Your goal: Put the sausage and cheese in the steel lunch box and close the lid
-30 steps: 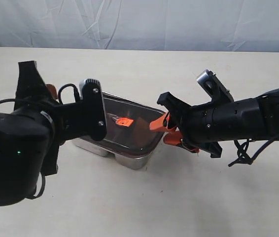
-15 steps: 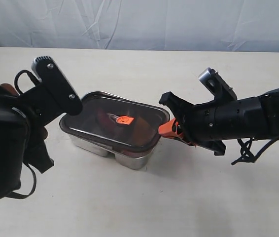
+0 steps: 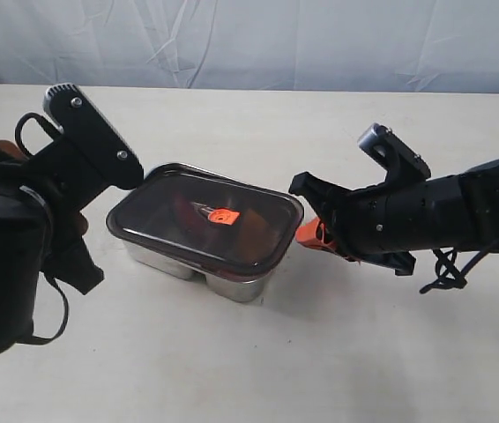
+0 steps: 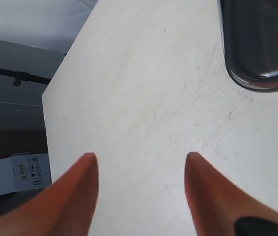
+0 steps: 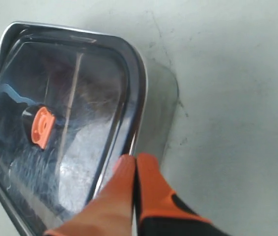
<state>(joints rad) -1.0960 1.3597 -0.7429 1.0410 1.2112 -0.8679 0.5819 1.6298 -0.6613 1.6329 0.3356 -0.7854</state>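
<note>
The steel lunch box [image 3: 232, 284] stands mid-table with the dark lid [image 3: 170, 233] lying flat on it, its orange tab [image 3: 223, 215] in the middle. Through the lid a dim red shape, the sausage [image 3: 185, 208], shows; the cheese cannot be made out. My right gripper [image 3: 309, 234] is shut with nothing between its fingers, its tips at the lid's right edge [image 5: 135, 158]. The lid [image 5: 70, 123] and tab [image 5: 41, 126] fill the left half of the right wrist view. My left gripper [image 4: 141, 157] is open over bare table, left of the box, whose corner [image 4: 257, 86] shows.
The pale table [image 3: 258, 370] extends all round the box. A wrinkled white backdrop [image 3: 258, 40] hangs behind its far edge. In the left wrist view the table's edge [image 4: 48, 128] drops to a dark floor with a cardboard box [image 4: 16, 174].
My left arm has drawn back to the left and up, off the lid, which has settled flat on the box. My right gripper has shut and slid slightly right.
</note>
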